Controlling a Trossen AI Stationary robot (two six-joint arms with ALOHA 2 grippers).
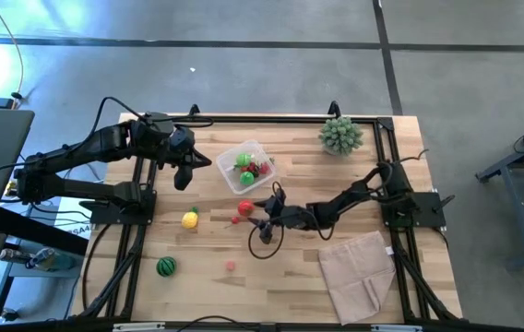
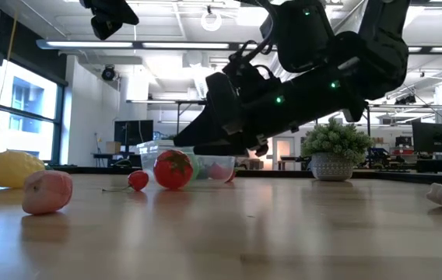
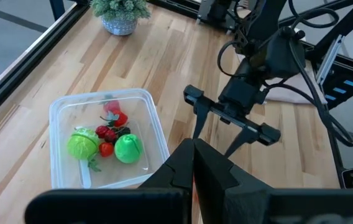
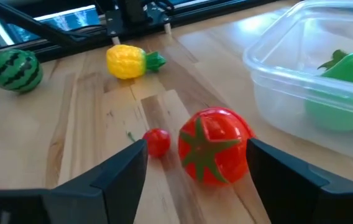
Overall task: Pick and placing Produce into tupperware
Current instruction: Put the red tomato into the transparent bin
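Near the middle of the table, right gripper point(image 1: 251, 210) lying low over the wood with fingers spread wide, red tomato point(image 4: 214, 145) standing between them but untouched on either side, a tiny red berry point(image 4: 158, 141) just beside the tomato and also within the gap. Reaching stage of a pick, by the look of it: fingers lined up around the tomato, nothing grasped yet. Just beyond the tomato, tupperware point(image 1: 230, 159), already carrying green rounds and small red pieces. Well clear on the near side: yellow pineapple point(image 1: 189, 219), green striped melon ball point(image 1: 165, 266), and a pale pink piece point(image 1: 231, 266), all loose on the wood. Over by the tub's far side, left gripper point(image 1: 186, 175) raised above the table, fingers clenched together with nothing between them, apparently waiting. Next, probably: ease forward a touch so the tomato sits deep between the pads, close on its widest part, lift straight up, carry across the short way to the tub and release over a free corner. Worth watching: the berry could get caught or knocked aside during the squeeze, and the round tomato could roll out if pinched off-centre. Spiky potted plant point(image 1: 340, 135) and folded cloth point(image 1: 359, 273) off to the side, no part in this.
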